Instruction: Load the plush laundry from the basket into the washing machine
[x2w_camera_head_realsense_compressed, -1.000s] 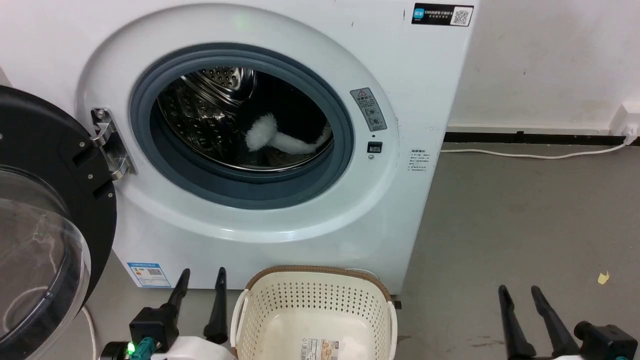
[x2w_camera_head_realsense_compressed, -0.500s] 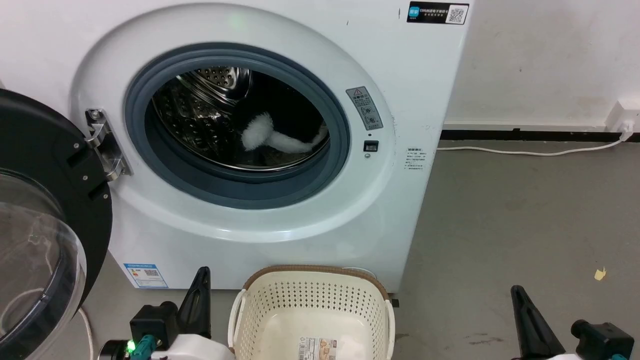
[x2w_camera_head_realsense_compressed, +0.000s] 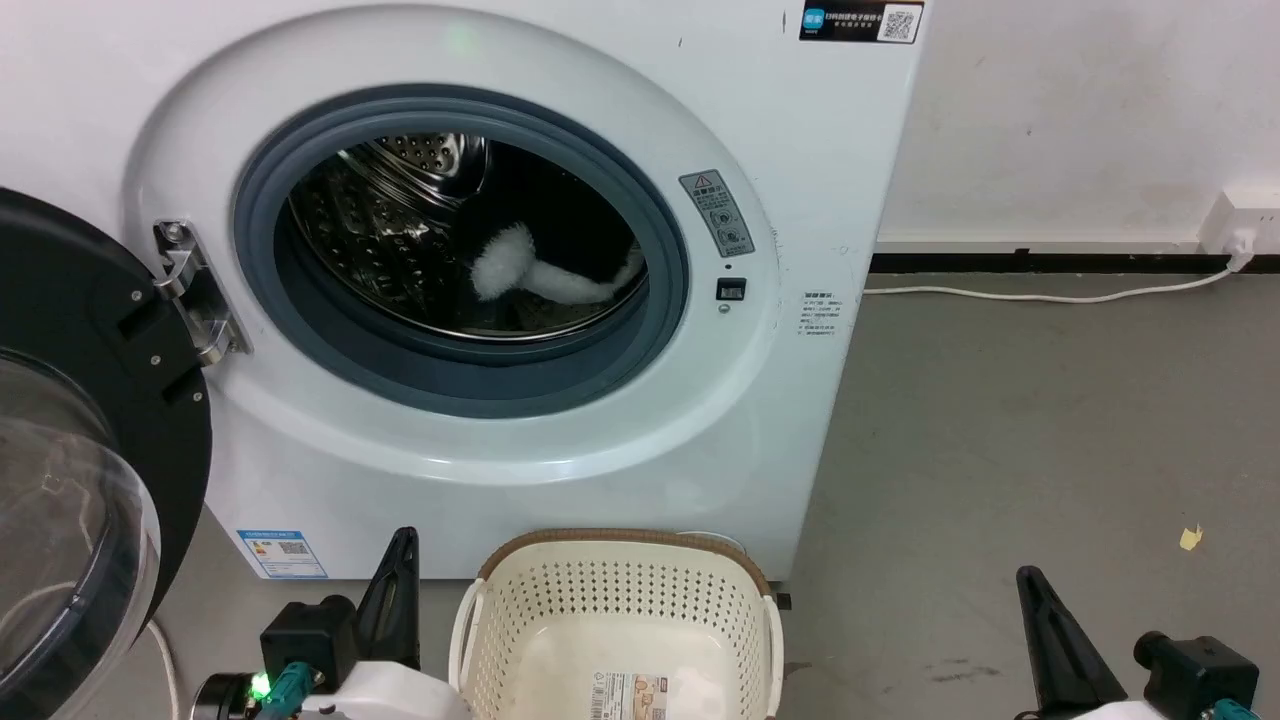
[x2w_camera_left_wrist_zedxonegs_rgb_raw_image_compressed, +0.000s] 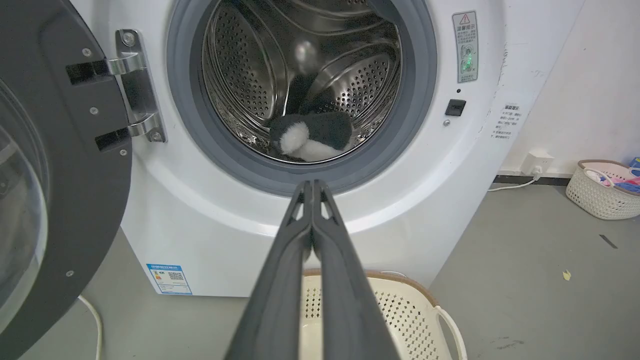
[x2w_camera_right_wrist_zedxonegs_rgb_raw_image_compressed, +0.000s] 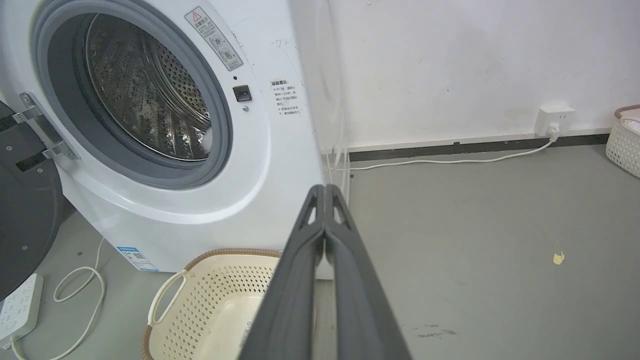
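Note:
The plush laundry (x2w_camera_head_realsense_compressed: 520, 272) lies inside the steel drum of the washing machine (x2w_camera_head_realsense_compressed: 500, 440), its white tail end (x2w_camera_left_wrist_zedxonegs_rgb_raw_image_compressed: 295, 140) toward the porthole and the black part (x2w_camera_left_wrist_zedxonegs_rgb_raw_image_compressed: 330, 127) behind it. The black-rimmed glass door (x2w_camera_head_realsense_compressed: 70, 470) hangs wide open at the left. On the floor before the washer stands the cream basket (x2w_camera_head_realsense_compressed: 615, 620) with nothing in it but the label (x2w_camera_head_realsense_compressed: 630, 695) on its bottom. My left gripper (x2w_camera_head_realsense_compressed: 405, 540) is shut just left of the basket, holding nothing. My right gripper (x2w_camera_head_realsense_compressed: 1030, 580) is shut at the lower right, also holding nothing.
A white cable (x2w_camera_head_realsense_compressed: 1050, 295) runs along the grey floor to a wall socket (x2w_camera_head_realsense_compressed: 1235, 225). A power strip (x2w_camera_right_wrist_zedxonegs_rgb_raw_image_compressed: 17, 307) and looped cord (x2w_camera_right_wrist_zedxonegs_rgb_raw_image_compressed: 80, 290) lie left of the washer. Another cream basket with coloured items (x2w_camera_left_wrist_zedxonegs_rgb_raw_image_compressed: 602, 187) stands by the far wall. A yellow scrap (x2w_camera_head_realsense_compressed: 1188, 538) lies on the floor.
Both grippers closed from open to shut. The head camera shifted slightly, so the washer sits a little further left in its view.

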